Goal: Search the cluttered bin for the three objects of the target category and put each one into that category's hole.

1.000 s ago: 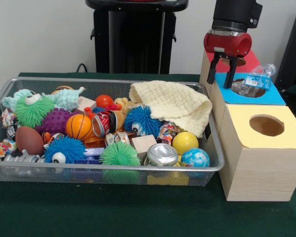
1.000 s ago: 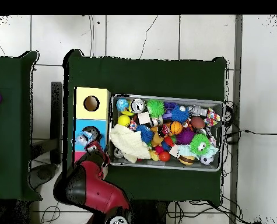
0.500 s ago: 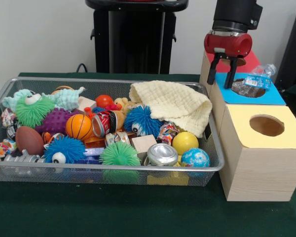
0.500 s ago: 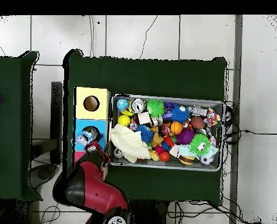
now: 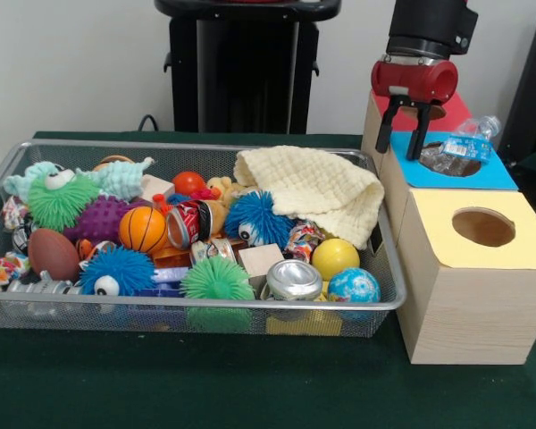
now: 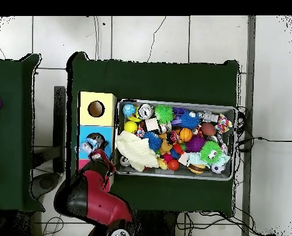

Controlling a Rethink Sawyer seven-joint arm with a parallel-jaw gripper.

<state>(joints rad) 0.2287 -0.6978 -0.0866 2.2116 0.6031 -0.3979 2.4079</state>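
The pincer (image 5: 403, 134) hangs in the air with its two black fingers (image 5: 384, 130) spread apart and nothing between them. It sits over the edge where the red-topped box (image 5: 447, 111) meets the blue-topped box (image 5: 487, 173).

Just beside the pincer, a crushed plastic bottle (image 5: 460, 149) with a blue label pokes out of the round hole in the blue-topped box — part in, part out. It does not touch the pincer.

One box further from the pincer stands the yellow-topped box (image 5: 509, 255) with a round hole (image 5: 482, 227) in its top.

Below the pincer and off to the side is the wire bin (image 5: 205, 306) on the green table (image 5: 250, 384), full of stuff. The thing in the bin closest to the pincer is a cream cloth (image 5: 314, 189), folded over the corner. Further away lie a silver can (image 5: 294, 280), a red can (image 5: 188, 222), a yellow ball (image 5: 335, 257), a blue globe ball (image 5: 353, 286) and an orange basketball (image 5: 142, 229). Furthest from the pincer is a colourful patterned wrapper.

From above, the red arm (image 6: 93, 200) reaches up to the boxes, and the bin (image 6: 176, 174) lies next to them.
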